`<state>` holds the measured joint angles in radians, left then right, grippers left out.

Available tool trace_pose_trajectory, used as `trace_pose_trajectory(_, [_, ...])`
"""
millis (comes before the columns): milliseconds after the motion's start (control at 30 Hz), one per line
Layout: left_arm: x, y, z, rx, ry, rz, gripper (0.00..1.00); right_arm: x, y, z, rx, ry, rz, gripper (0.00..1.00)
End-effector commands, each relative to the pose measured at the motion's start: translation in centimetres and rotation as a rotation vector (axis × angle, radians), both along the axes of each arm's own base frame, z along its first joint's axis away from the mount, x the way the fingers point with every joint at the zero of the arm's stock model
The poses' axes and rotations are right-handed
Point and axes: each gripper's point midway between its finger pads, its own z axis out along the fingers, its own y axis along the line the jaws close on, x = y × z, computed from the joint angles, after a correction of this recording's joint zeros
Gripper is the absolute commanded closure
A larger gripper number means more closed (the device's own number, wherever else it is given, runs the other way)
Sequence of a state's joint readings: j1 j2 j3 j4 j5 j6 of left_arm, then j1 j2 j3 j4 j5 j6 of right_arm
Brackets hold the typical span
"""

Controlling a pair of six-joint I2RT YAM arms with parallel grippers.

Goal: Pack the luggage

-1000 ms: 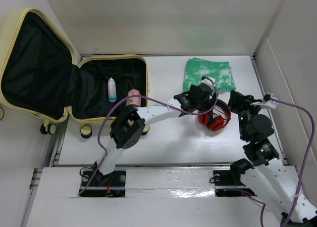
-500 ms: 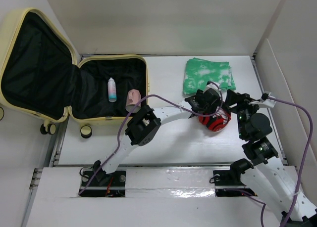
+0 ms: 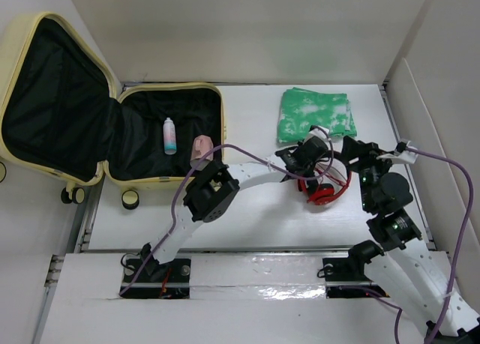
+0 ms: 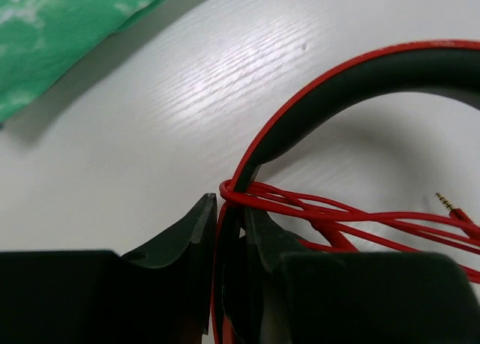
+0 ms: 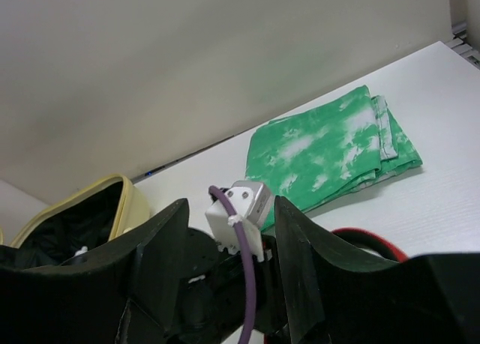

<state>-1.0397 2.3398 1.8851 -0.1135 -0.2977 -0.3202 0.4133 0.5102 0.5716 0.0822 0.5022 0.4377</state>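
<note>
The luggage [image 3: 169, 89] lies open at the back left, pale yellow shell, black lining, its edge also in the right wrist view [image 5: 124, 195]. Red-and-black headphones [image 3: 327, 191] rest on the table right of centre. My left gripper [image 3: 310, 169] is shut on their headband [image 4: 352, 82], which passes between the jaws [image 4: 229, 213]; a red cable [image 4: 360, 220] coils beside it. Just to the right, my right gripper [image 3: 352, 154] hangs open [image 5: 230, 203] with nothing held, looking over the left wrist.
A folded green-and-white cloth [image 3: 316, 113] lies at the back, beyond the headphones. Inside the suitcase sit a small white bottle [image 3: 169, 136] and a pink item [image 3: 201, 147]. A white wall panel [image 3: 431, 119] borders the right side.
My left gripper has closed on the headphones' headband, and the headphones have shifted slightly toward the near edge. The right gripper has opened a little and stayed in place.
</note>
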Motion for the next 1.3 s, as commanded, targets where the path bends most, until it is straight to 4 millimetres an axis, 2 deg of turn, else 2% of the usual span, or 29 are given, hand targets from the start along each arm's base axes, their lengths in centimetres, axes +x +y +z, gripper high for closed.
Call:
trace_pose_trajectory(0, [-0.3,1.2,11.5,-0.130,-0.140,0.007,1.00,-0.3,-0.2,1.3,0.015,-0.060,0.000,0.45])
trace_pose_trajectory(33, [0.0,2.0,12.7,-0.141,-0.155,0.019,1.00,-0.3,-0.2,1.4,0.015,-0.062,0.001,0.45])
trace_pose_trajectory(67, [0.2,3.2,16.4,-0.193,-0.193,0.038,1.00,-0.3,-0.2,1.4,0.017,-0.063,0.001,0.45])
trace_pose_trajectory(100, [0.6,4.0,18.1,-0.223,-0.207,0.048,1.00,-0.4,-0.2,1.5,0.018,-0.065,0.001,0.45])
trace_pose_trajectory(167, [2.9,7.5,19.8,-0.260,-0.210,0.118,1.00,-0.4,-0.2,1.5,0.018,-0.066,0.003,0.45])
trace_pose_trajectory(200, [3.4,9.6,22.5,-0.305,-0.232,0.157,1.00,-0.4,-0.1,1.5,0.018,-0.068,0.006,0.45])
trace_pose_trajectory(233, [5.5,13.0,22.0,-0.296,-0.228,0.235,1.00,-0.4,-0.1,1.5,0.017,-0.067,0.009,0.45])
trace_pose_trajectory(267, [6.3,15.1,22.5,-0.317,-0.226,0.285,1.00,-0.4,0.0,1.5,0.017,-0.068,0.010,0.45])
trace_pose_trajectory(300, [6.6,17.7,24.9,-0.358,-0.258,0.333,1.00,-0.3,0.0,1.4,0.016,-0.064,0.010,0.45])
trace_pose_trajectory(333, [7.2,20.2,23.8,-0.342,-0.250,0.386,1.00,-0.2,0.1,1.3,0.016,-0.063,0.015,0.45])
trace_pose_trajectory(367, [8.7,25.0,25.4,-0.379,-0.277,0.492,1.00,-0.1,0.3,1.3,0.013,-0.063,0.021,0.45])
trace_pose_trajectory(400, [9.2,27.5,25.5,-0.393,-0.279,0.546,1.00,-0.1,0.3,1.4,0.013,-0.064,0.024,0.45])
trace_pose_trajectory(433, [9.5,30.2,23.7,-0.374,-0.258,0.602,1.00,0.0,0.6,1.2,0.007,-0.057,0.034,0.45])
trace_pose_trajectory(467, [9.9,34.9,24.7,-0.393,-0.293,0.704,1.00,0.1,0.7,1.3,0.005,-0.056,0.039,0.45])
trace_pose_trajectory(500, [9.7,37.6,23.0,-0.382,-0.286,0.786,1.00,0.1,0.8,1.3,0.002,-0.055,0.045,0.45])
trace_pose_trajectory(567, [9.5,41.9,22.5,-0.405,-0.290,0.878,1.00,0.1,0.9,1.3,0.002,-0.055,0.046,0.45])
trace_pose_trajectory(600, [9.4,45.7,23.3,-0.451,-0.315,0.951,1.00,0.1,0.9,1.3,0.002,-0.057,0.049,0.45])
trace_pose_trajectory(633, [9.0,47.5,21.7,-0.443,-0.294,0.994,1.00,0.1,1.0,1.4,0.000,-0.060,0.058,0.45])
trace_pose_trajectory(667, [8.7,49.1,21.4,-0.444,-0.296,1.035,1.00,0.1,1.2,1.4,-0.001,-0.059,0.063,0.45])
trace_pose_trajectory(700, [8.4,51.9,20.8,-0.430,-0.299,1.096,1.00,0.2,1.3,1.4,-0.002,-0.061,0.070,0.45])
trace_pose_trajectory(733, [8.4,53.1,20.5,-0.420,-0.301,1.121,1.00,0.1,1.3,1.5,-0.005,-0.061,0.073,0.45])
trace_pose_trajectory(833, [8.4,56.2,17.5,-0.347,-0.224,1.197,1.00,0.2,1.5,1.5,-0.009,-0.060,0.080,0.45])
trace_pose_trajectory(867, [8.4,56.8,16.6,-0.325,-0.201,1.213,1.00,0.2,1.5,1.5,-0.010,-0.060,0.081,0.45])
trace_pose_trajectory(900, [8.4,57.5,14.8,-0.285,-0.160,1.238,1.00,0.2,1.6,1.5,-0.013,-0.059,0.083,0.45])
trace_pose_trajectory(967, [8.1,59.2,13.3,-0.249,-0.127,1.282,1.00,0.3,1.6,1.5,-0.013,-0.059,0.084,0.45])
trace_pose_trajectory(1000, [8.0,59.8,11.9,-0.223,-0.091,1.302,1.00,0.3,1.7,1.4,-0.016,-0.054,0.087,0.45])
trace_pose_trajectory(1067, [7.7,61.2,11.0,-0.205,-0.068,1.329,1.00,0.4,1.8,1.4,-0.016,-0.054,0.093,0.45])
trace_pose_trajectory(1200, [7.7,62.1,8.7,-0.168,0.000,1.338,1.00,0.7,2.1,1.1,-0.023,-0.042,0.101,0.45])
trace_pose_trajectory(1267, [7.8,62.3,8.1,-0.149,0.012,1.341,0.90,0.9,2.1,0.9,-0.025,-0.034,0.097,0.45])
